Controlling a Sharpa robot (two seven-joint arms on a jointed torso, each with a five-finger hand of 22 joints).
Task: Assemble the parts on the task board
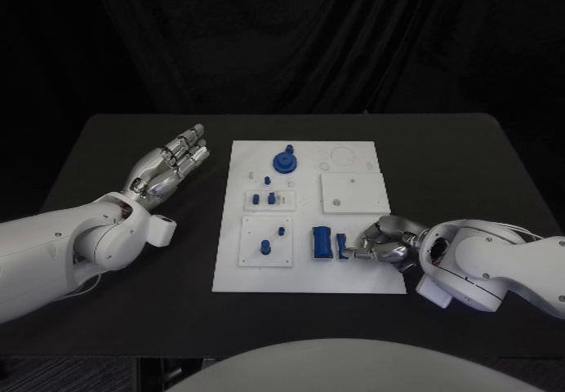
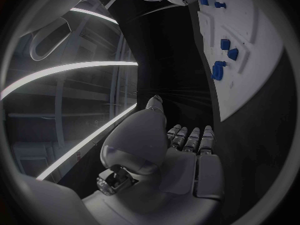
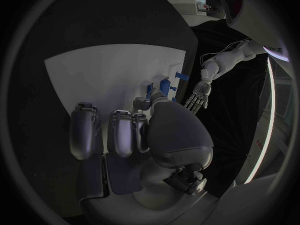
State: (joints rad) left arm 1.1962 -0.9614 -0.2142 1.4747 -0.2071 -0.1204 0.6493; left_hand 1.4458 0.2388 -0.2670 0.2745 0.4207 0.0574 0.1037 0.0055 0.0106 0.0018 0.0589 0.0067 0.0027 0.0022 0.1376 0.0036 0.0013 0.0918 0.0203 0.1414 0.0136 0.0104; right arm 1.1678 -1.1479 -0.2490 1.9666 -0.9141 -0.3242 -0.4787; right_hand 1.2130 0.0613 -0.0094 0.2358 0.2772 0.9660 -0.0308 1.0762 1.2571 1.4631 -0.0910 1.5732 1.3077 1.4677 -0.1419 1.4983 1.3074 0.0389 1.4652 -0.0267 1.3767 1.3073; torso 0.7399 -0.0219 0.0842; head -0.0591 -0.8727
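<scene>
Task board [image 1: 353,196], two hands, several blue parts [image 1: 320,242]

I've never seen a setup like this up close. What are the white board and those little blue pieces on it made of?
The task board looks like matte white plastic or painted sheet: flat, even, no glare, with raised square panels. The blue pieces look like moulded or printed plastic, solid colour with a dull sheen; I can't be sure. The right robot hand beside them looks like silvery metal.

Right hand [image 1: 383,242] fingertips at small blue part [image 1: 341,244]; grasp unclear. Task board [image 1: 353,273] edge under right hand covered. Tiny board pegs too small to identify.
</scene>
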